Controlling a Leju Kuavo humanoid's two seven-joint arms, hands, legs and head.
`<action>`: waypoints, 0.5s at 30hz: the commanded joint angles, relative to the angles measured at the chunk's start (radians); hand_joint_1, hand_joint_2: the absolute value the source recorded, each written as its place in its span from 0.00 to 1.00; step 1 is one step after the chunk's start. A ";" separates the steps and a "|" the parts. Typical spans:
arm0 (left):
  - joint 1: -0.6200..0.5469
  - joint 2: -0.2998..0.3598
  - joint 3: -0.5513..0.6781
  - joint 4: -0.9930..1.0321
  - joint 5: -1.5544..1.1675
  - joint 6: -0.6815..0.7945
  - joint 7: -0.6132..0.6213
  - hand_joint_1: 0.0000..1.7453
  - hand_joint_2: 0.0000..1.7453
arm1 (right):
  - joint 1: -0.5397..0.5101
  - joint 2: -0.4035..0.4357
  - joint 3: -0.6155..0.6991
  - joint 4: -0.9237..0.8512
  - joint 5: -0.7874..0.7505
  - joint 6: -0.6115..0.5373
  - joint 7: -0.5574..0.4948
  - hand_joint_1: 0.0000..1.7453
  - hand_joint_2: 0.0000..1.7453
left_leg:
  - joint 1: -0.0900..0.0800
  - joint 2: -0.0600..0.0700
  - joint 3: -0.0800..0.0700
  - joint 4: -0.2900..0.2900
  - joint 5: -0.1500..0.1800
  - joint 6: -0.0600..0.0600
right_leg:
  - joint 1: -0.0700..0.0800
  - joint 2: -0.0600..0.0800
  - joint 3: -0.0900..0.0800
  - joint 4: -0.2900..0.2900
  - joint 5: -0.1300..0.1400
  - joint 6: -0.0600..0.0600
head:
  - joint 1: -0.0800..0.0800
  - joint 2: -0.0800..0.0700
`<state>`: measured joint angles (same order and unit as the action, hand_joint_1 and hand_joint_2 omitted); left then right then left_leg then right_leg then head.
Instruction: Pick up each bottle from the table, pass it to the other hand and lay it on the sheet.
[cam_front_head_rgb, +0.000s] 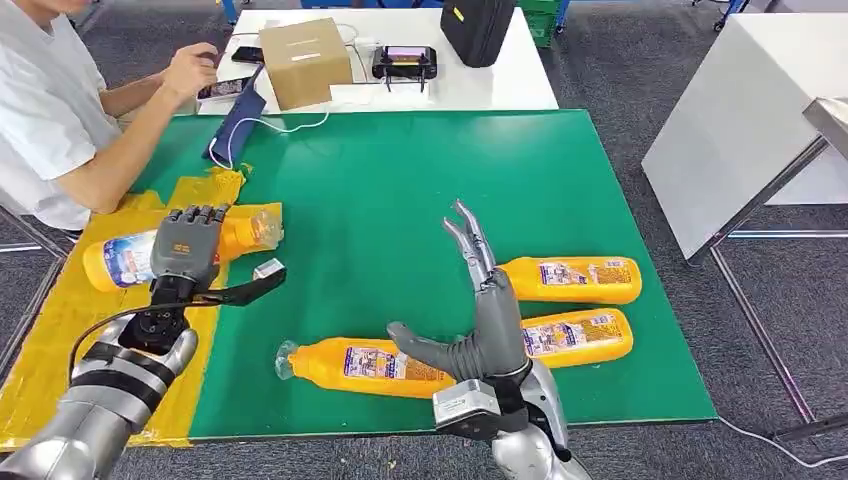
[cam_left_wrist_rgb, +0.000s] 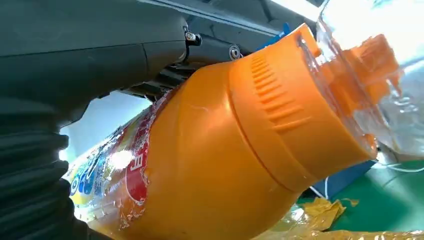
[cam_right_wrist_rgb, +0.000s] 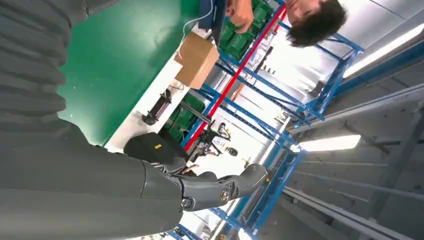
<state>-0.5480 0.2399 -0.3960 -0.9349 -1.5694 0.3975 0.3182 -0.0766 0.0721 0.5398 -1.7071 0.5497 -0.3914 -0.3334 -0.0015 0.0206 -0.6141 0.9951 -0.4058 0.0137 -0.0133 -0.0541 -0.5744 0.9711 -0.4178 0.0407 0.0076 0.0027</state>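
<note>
My right hand hovers with spread fingers, holding nothing, above the nearest bottle, ready to pick. Farther off, my left hand grips another bottle over the yellow sheet, to lay it flat.

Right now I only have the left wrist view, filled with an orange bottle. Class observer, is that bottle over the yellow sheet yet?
Observer: Yes. In the head view the left hand holds the bottle above the yellow sheet at the green table's left side.
Operator: How many bottles remain on the green?
Observer: Three: one near the front edge and two side by side to the right, the farther and the nearer.
Operator: Is the right hand busy?
Observer: No. The right hand is raised with fingers apart, holding nothing.
Operator: Anyone nearby?
Observer: A person sits at the far left corner, beside the sheet.
</note>
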 joint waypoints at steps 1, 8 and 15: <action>-0.110 -0.059 0.061 0.317 0.041 -0.140 -0.078 1.00 1.00 | -0.042 -0.020 0.017 0.021 0.010 0.008 0.021 0.00 1.00 | 0.001 -0.001 0.004 0.000 -0.001 -0.001 | 0.001 0.004 0.004 0.000 -0.001 -0.002 | 0.000 0.000; -0.021 -0.116 0.165 0.483 0.168 -0.231 -0.135 0.00 1.00 | -0.227 -0.034 0.165 0.427 0.392 0.231 0.286 0.00 1.00 | 0.000 0.005 0.007 -0.003 -0.001 0.000 | 0.000 0.008 0.005 -0.003 0.001 -0.001 | 0.000 0.000; -0.037 -0.118 0.162 0.500 0.168 -0.232 -0.137 0.00 1.00 | -0.228 -0.039 0.172 0.420 0.388 0.219 0.283 0.00 1.00 | 0.000 -0.006 0.010 -0.002 0.000 -0.001 | -0.001 -0.002 0.012 -0.001 -0.002 -0.001 | 0.000 0.000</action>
<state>-0.6007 0.1667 -0.2773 -0.5970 -1.4073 0.1881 0.1873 -0.2192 0.0553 0.6447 -1.4621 0.9384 -0.1629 -0.0572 -0.0016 0.0132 -0.6078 0.9946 -0.4055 0.0135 -0.0137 -0.0620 -0.5655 0.9715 -0.4205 0.0410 0.0076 0.0027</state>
